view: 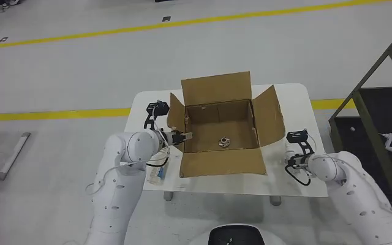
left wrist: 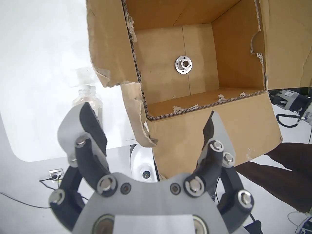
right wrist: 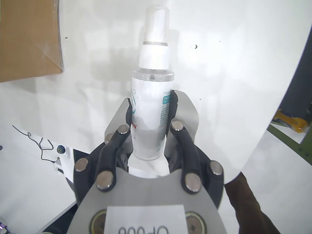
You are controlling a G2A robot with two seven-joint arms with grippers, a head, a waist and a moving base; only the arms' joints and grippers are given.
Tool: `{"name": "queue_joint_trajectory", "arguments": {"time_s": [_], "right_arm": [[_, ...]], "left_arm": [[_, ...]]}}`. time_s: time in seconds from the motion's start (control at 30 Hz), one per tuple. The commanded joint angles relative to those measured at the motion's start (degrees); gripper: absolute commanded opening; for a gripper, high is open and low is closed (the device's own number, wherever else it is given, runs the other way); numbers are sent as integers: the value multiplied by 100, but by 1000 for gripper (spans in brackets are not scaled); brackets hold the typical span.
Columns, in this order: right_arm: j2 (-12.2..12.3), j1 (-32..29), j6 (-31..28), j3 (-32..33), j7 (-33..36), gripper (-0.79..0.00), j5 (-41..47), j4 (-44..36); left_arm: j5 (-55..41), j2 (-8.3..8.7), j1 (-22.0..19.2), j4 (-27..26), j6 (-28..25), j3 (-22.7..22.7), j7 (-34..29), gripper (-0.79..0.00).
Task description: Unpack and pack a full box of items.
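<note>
Right tool [right wrist: 151, 101]: clamped on the lower body of a white spray bottle [right wrist: 153, 57], one pad on each side of the label, clear cap pointing away from the wrist. The low grip likely leaves the upper part free so the bottle can be set on the desk [right wrist: 219, 49] just beyond. Whether its base touches the desk, I cannot tell. Farther off to one side is a flap of the cardboard box [right wrist: 29, 25], apart from the bottle.

Left tool [left wrist: 150, 115]: spread wide and empty, just outside the box's near wall, above a torn flap. Close beside one finger [left wrist: 93, 122] a clear plastic bottle [left wrist: 85, 96] rests on the desk. Past the fingertips, down on the box floor, lies a metal flange [left wrist: 183, 64], alone and well clear of every wall.

Judgement: unpacking is nearly done and the flange is the last piece. The wide tool facing the opening suits a reach down. The low, flat part and the deep walls could make the pinch awkward.
</note>
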Motion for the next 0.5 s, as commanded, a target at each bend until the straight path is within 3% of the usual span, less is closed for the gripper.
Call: {"name": "queue_joint_trajectory", "arguments": {"time_s": [0.0, 0.03, 0.07, 0.1, 0.2, 0.23, 0.33, 0.47], "right_arm": [[-6, 44, 12, -62, -8, -539, 4, 66], [-7, 61, 16, -82, -7, -508, -3, 94], [-7, 79, 12, -98, 0, -409, 4, 124], [-6, 101, -3, -109, 19, -360, 16, 151], [-2, 140, -13, -124, 20, -52, 28, 197], [-1, 144, -9, -116, 18, 0, 68, 192], [13, 135, 43, -28, -4, 0, 139, 120], [49, -3, 349, 553, -277, 0, 745, -479]], "left_arm": [[9, 7, -5, -2, 4, -4, 1, 0], [18, 11, -7, -2, 9, -7, -2, 0], [23, 14, -10, -1, 16, -12, -4, 0], [31, 17, -14, -4, 24, -18, 2, 0], [26, 26, -28, -4, 26, -35, 17, 0], [2, 28, -31, -22, 9, -44, 57, 0], [2, 39, -30, -25, -12, -60, 83, 0], [8, 51, -67, -52, -21, -79, 99, 0]]}}
